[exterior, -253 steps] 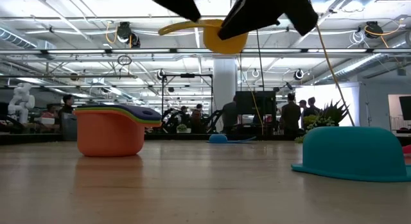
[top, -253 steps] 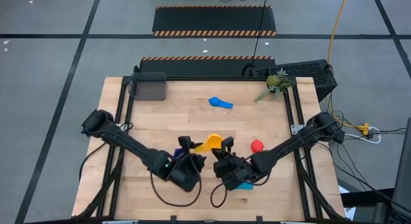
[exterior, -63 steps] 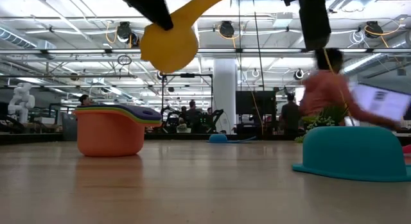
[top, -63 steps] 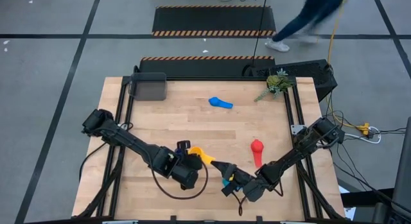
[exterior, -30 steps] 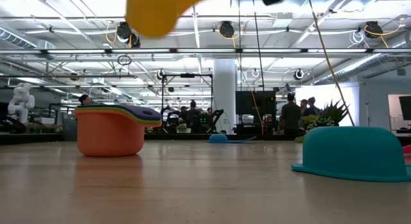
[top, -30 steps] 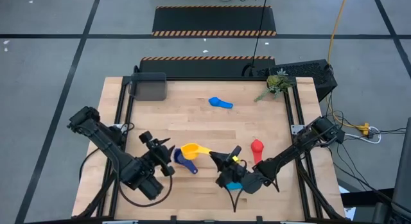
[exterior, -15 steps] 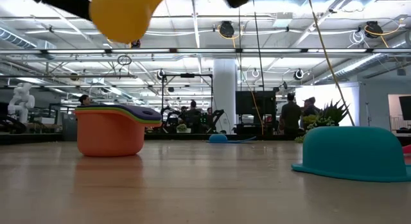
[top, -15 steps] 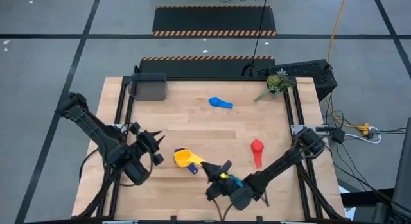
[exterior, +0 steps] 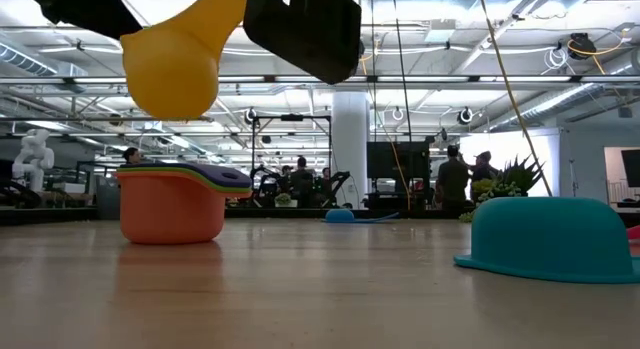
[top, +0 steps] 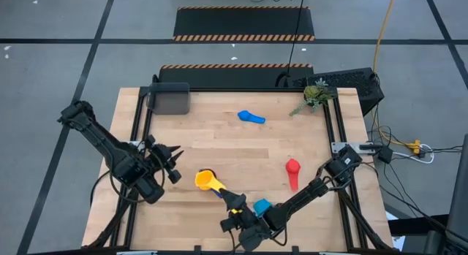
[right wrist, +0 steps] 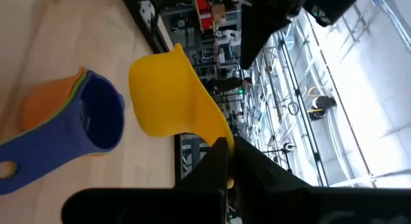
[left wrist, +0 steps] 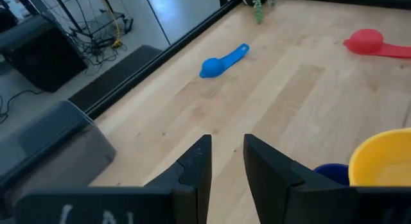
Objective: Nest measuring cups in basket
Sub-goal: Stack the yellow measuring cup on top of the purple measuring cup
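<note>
Bare table (top: 219,142) middle, grey basket (top: 169,99) at far left corner, right gripper (top: 232,204) near front edge clamping yellow cup (top: 205,180) handle above stacked cups (exterior: 172,201), left gripper (top: 173,165) near left edge, slightly parted, empty.

I see a yellow cup (top: 205,180) over the pale wood table (top: 219,145). Beyond it from the yellow cup lie a light blue cup (top: 251,117) and a red one (top: 292,167); nearer me sits a teal cup (top: 261,207). The stacked cups (exterior: 172,201) show orange, green, dark blue. The basket (top: 169,99) is dark grey.
</note>
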Available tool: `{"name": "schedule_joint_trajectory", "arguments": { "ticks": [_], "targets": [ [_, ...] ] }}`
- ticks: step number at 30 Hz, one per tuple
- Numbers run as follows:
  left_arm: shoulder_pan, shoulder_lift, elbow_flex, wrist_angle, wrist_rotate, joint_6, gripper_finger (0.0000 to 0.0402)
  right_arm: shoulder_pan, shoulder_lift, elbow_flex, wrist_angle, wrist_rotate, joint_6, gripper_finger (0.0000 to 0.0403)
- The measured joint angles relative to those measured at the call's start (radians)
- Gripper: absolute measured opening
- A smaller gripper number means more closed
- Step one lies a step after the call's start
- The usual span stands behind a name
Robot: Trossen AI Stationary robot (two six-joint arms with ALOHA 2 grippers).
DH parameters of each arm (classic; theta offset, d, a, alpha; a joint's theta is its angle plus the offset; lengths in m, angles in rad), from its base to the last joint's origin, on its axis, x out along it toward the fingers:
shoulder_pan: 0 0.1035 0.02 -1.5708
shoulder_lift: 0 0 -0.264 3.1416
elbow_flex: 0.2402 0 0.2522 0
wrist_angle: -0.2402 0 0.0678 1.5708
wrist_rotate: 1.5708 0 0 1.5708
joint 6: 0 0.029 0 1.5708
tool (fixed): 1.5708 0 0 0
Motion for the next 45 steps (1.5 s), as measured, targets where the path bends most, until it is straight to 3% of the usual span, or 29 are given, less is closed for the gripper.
{"name": "schedule_joint_trajectory", "arguments": {
  "ticks": [23, 45],
  "targets": [
    [0.054, -0.002, 0.000, 0.023, 0.008, 0.055, 0.0093, -0.016, 0.000, -0.019, -0.151, -0.004, 0.249, 0.0000],
    [0.053, -0.002, 0.000, 0.023, 0.009, 0.059, 0.0093, -0.032, 0.047, -0.019, -0.150, -0.017, 0.254, 0.0000]
  ]
}}
